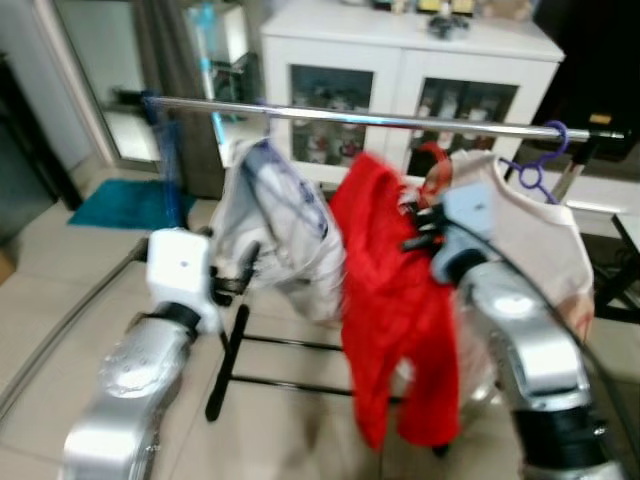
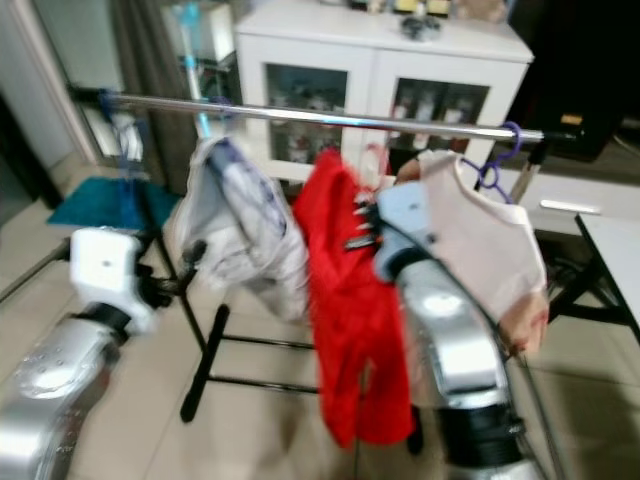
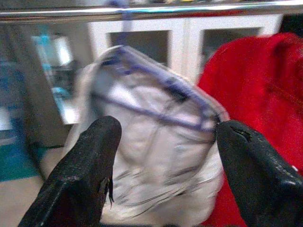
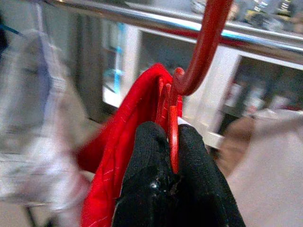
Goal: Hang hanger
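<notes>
The right tool (image 4: 173, 161), pinched on the red plastic hanger (image 4: 201, 52) carrying the red shirt (image 1: 395, 300), holds its hook just below the horizontal silver metal rail (image 1: 400, 121), while the left tool (image 3: 165, 161) is spread in front of the white garment.

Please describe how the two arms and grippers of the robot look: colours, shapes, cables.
Both arms are silver and rounded, with black bands at the joints. The left arm ends in a white boxy wrist; the right arm in a pale blue-grey one, with a thin black cable along it. The fingers are long, black and matte.
</notes>
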